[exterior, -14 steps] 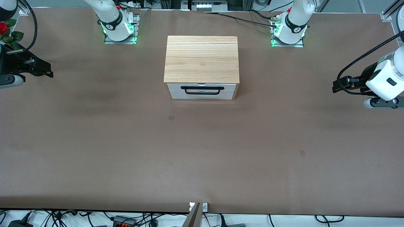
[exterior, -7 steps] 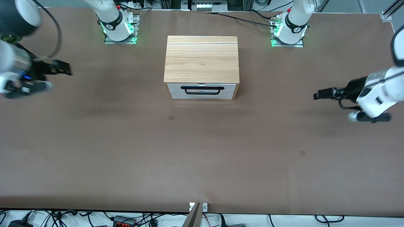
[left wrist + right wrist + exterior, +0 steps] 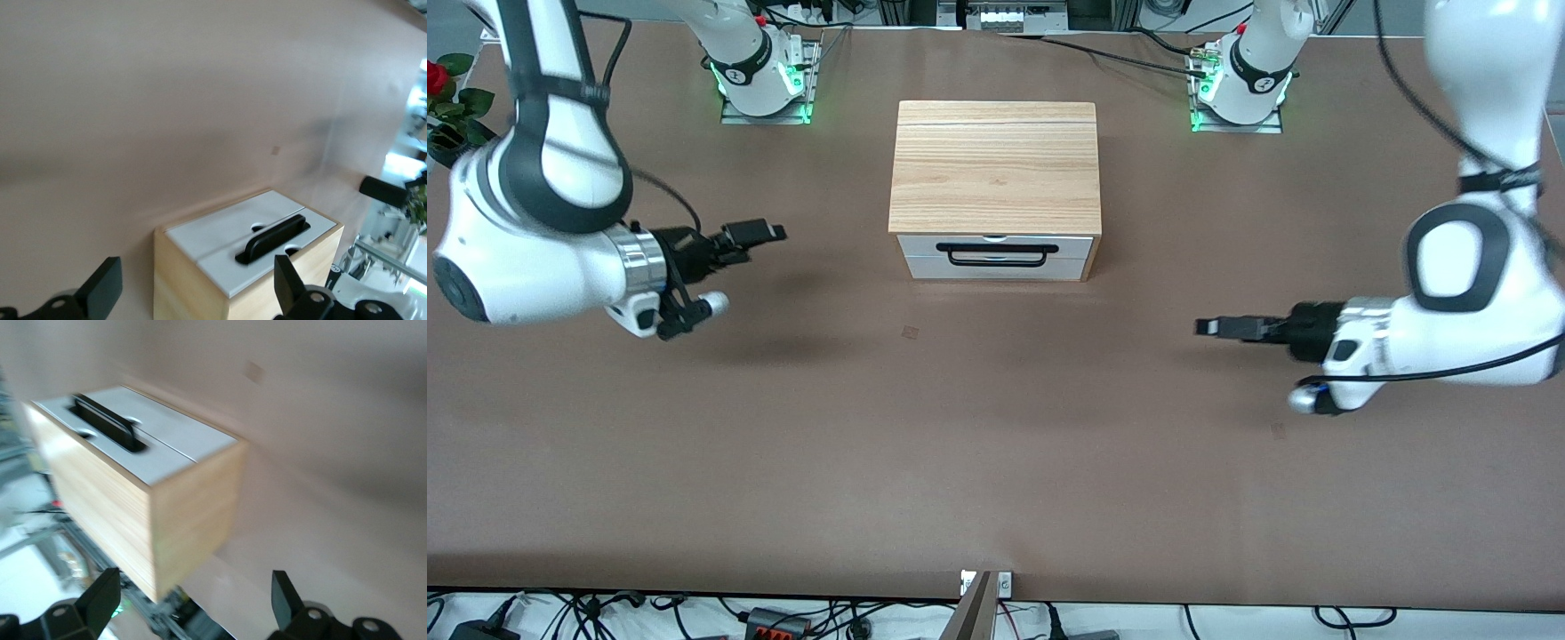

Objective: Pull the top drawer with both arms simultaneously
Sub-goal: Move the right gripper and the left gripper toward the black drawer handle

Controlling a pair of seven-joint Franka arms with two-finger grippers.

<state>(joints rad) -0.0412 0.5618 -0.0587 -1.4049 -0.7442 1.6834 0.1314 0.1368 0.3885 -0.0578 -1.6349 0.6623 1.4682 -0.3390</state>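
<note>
spread jaws of the right gripper (image 3: 190,603) frame the wooden cabinet (image 3: 180,520), its top drawer (image 3: 110,420) shut.

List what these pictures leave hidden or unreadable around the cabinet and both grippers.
- Top drawer contents: drawer is shut, front view.
- Cabinet side facing the bases: covered by its own top, front view.
- Right gripper: only fingertips show, frame edge cuts the rest; cabinet blurred, right wrist view.
- Left gripper: likewise cut off, left wrist view.

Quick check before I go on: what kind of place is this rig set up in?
Most likely a robotics lab test bench: two arms bolted to a bare brown table, a lone wooden cabinet as the test piece, and loose cables and power strips along the table's edge.
</note>
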